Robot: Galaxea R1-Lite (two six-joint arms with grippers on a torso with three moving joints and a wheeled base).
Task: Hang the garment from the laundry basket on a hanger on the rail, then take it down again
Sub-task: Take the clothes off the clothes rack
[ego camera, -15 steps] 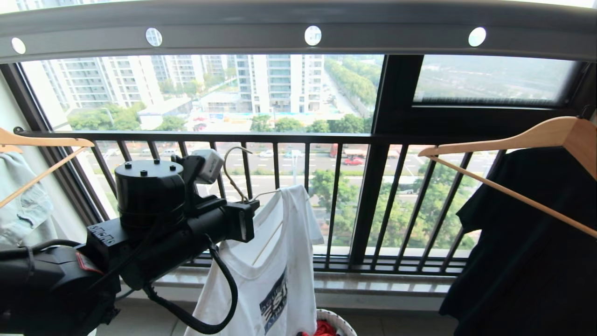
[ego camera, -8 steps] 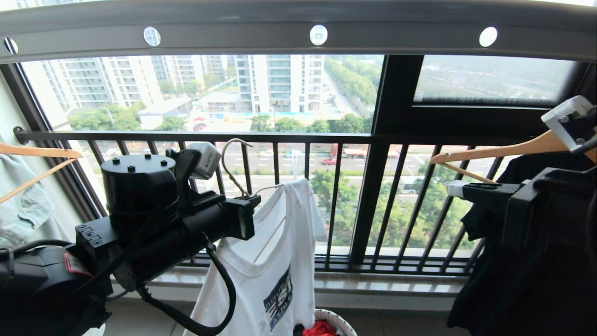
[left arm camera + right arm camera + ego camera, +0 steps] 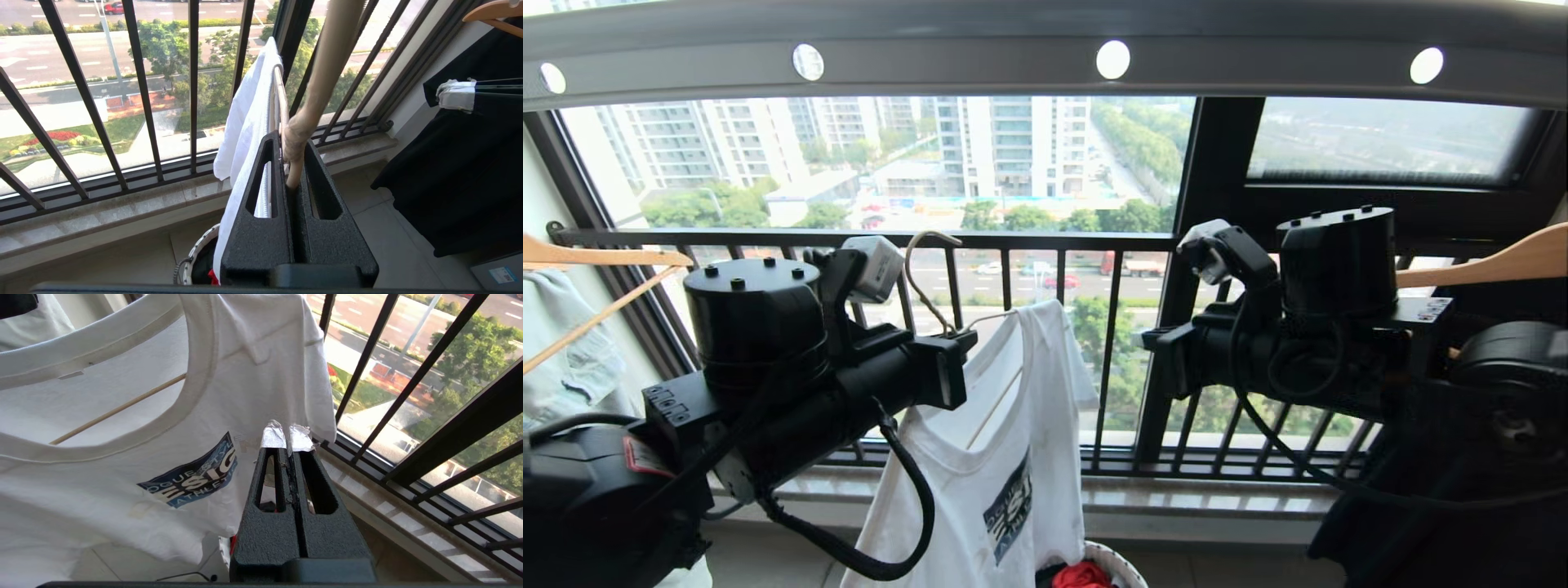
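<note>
The left gripper point(image 3: 295, 163) is clamped on the twisted neck of the thin cream hanger point(image 3: 322, 77), holding it up in front of the black balcony railing point(image 3: 1013, 241), below the grey overhead rail point(image 3: 980, 57) with its row of round holes; the hanger's hook point(image 3: 923, 249) is free in the air and not on the rail. The white T-shirt point(image 3: 1005, 457) with the dark lettered logo hangs from that hanger, its collar open and one shoulder draped over the wire end, its hem reaching down to the round laundry basket point(image 3: 1115, 563), where a bit of red cloth point(image 3: 1078, 576) shows. The right gripper point(image 3: 288, 443) is closed with nothing between its taped tips, level with the shirt's chest and just off its sleeve edge. Behind the right arm a black shirt point(image 3: 470, 171) hangs on a wooden hanger point(image 3: 1503, 261); another wooden hanger point(image 3: 596, 257) with a pale garment is at the far left.
</note>
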